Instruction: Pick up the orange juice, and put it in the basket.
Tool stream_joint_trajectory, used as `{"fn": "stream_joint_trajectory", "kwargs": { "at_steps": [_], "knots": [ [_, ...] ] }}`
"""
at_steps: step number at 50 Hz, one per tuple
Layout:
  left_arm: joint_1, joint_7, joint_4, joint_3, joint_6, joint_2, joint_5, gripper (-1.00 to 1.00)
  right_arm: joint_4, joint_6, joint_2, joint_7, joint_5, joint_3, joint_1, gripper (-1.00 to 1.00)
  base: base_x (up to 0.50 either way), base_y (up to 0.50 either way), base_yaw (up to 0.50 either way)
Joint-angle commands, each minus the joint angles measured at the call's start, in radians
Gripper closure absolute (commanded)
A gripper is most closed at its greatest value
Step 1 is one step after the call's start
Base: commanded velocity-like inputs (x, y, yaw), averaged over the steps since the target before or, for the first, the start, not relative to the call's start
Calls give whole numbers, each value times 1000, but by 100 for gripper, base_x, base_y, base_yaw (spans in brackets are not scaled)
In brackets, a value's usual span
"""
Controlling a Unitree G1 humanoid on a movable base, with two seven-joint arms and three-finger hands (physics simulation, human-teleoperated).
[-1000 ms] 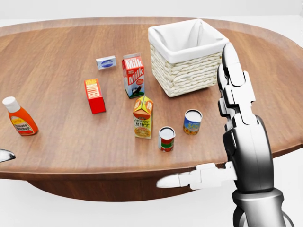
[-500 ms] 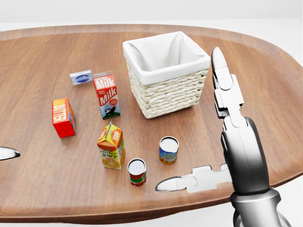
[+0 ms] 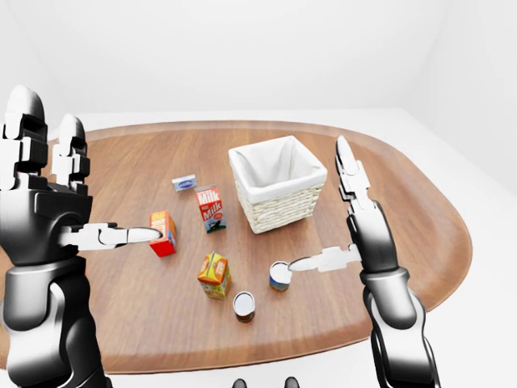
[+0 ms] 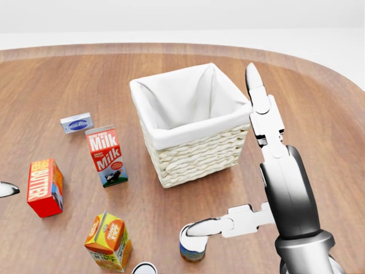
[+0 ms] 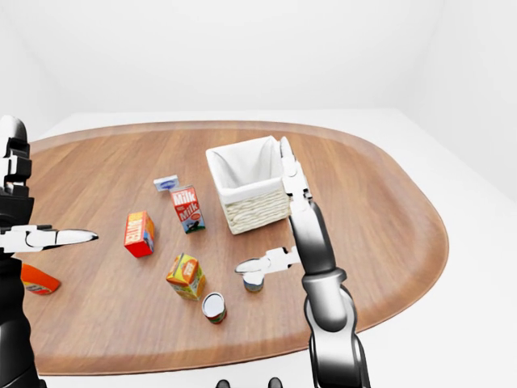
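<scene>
The orange juice (image 3: 214,275) carton stands on the counter (image 3: 404,218), left of and apart from the right robot hand (image 3: 343,218), whose fingers are spread and empty. Probably light, stiff cardboard with slick faces; best gripped across its flat sides

Wooden table (image 4: 68,85), head view. White-lined wicker basket (image 4: 191,123) at centre. Left of it: milk carton (image 4: 106,155) upright, small blue packet (image 4: 77,123) above, red butter box (image 4: 44,187) at far left. Orange juice carton (image 4: 108,241) at bottom left (standing free). Right hand (image 4: 268,171), fingers spread, thumb over a can (image 4: 193,251).
</scene>
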Motion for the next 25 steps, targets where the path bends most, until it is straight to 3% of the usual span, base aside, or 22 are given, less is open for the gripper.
{"fn": "stream_joint_trajectory", "kwargs": {
  "at_steps": [1,16,20,25],
  "knots": [
    [2,-2,-15,5,0,-1,-2,-100,-16,0,0,11,-23,10,4,-100,50,-9,0],
    [-2,-4,-8,3,0,1,-1,-100,-14,0,-2,29,-92,23,10,-100,50,0,0],
    [-3,-4,-4,1,0,1,-1,-100,-35,0,10,13,-75,7,0,-100,46,31,0],
    [-3,-3,-2,1,0,1,-1,-100,-61,0,8,0,-78,-5,-23,-100,11,51,0]
  ]
}}
